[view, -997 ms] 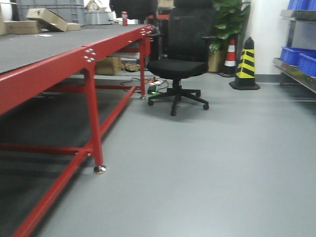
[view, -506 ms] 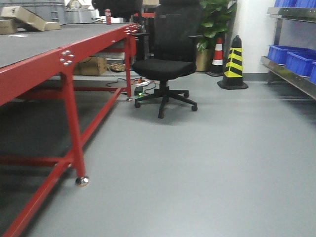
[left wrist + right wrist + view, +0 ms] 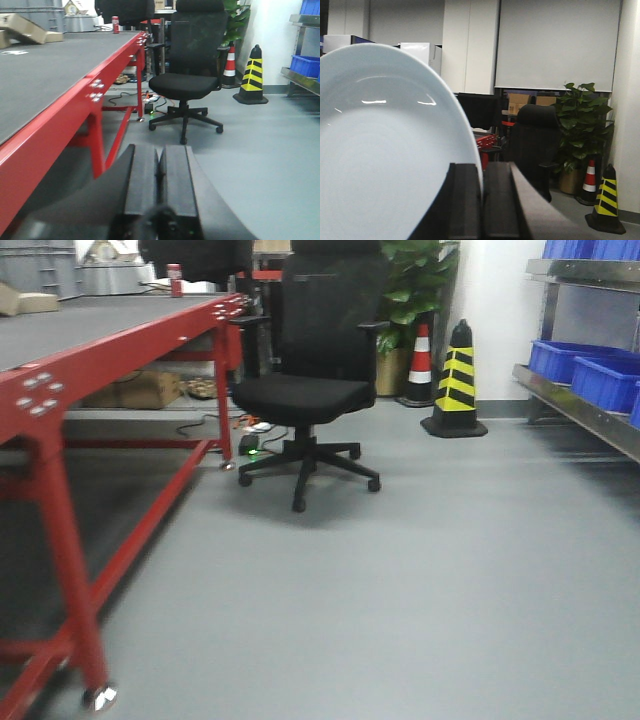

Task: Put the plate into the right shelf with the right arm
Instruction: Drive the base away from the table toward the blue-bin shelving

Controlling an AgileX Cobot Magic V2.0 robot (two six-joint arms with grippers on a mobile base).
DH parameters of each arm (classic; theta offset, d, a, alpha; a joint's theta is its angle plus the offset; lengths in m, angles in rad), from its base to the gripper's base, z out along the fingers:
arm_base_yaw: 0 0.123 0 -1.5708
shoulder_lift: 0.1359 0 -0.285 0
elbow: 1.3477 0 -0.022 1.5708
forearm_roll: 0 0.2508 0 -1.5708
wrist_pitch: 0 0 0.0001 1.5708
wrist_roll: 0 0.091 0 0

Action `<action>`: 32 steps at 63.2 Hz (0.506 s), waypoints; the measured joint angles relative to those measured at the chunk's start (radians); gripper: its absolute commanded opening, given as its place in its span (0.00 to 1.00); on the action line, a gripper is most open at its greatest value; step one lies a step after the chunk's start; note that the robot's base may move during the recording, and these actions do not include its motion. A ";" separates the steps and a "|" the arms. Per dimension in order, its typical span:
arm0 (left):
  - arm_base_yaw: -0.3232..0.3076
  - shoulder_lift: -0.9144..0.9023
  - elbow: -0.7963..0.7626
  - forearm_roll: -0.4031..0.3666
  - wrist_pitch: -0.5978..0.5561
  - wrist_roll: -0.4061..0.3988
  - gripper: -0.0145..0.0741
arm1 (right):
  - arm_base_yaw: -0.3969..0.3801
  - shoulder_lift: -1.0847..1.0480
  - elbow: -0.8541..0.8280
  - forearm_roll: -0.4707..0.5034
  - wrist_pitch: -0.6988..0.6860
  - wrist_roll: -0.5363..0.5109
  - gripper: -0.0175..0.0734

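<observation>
Currently mid-task: shelf point(image 3: 580, 410) sits off to the right across the floor, not yet reached. Plate point(image 3: 385, 150) is clamped at its rim in the right gripper point(image 3: 481, 175). Left gripper point(image 3: 159, 156) fingers together, empty. Placement remains.

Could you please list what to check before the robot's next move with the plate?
1. Grip: right tool shut on rim of the glossy pale-blue round plate: ok.
2. Spare arm: left tool shut, empty: ok.
3. Target: shiny stainless-steel right shelf in view at right edge: ok.
4. Free spot on it: cannot tell; blue plastic bins sit on the visible tier.
5. Way there: ok; black office chair and black-yellow striped cone stand aside.
</observation>
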 measured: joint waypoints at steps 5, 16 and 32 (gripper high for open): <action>0.000 0.000 0.000 0.000 0.000 0.000 0.11 | 0.000 0.000 0.000 0.000 0.000 0.000 0.25; 0.000 0.000 0.000 0.000 0.000 0.000 0.11 | 0.000 0.000 0.000 0.000 0.000 0.000 0.25; 0.000 0.000 0.000 0.000 0.000 0.000 0.11 | 0.000 0.000 0.000 0.000 0.000 0.000 0.25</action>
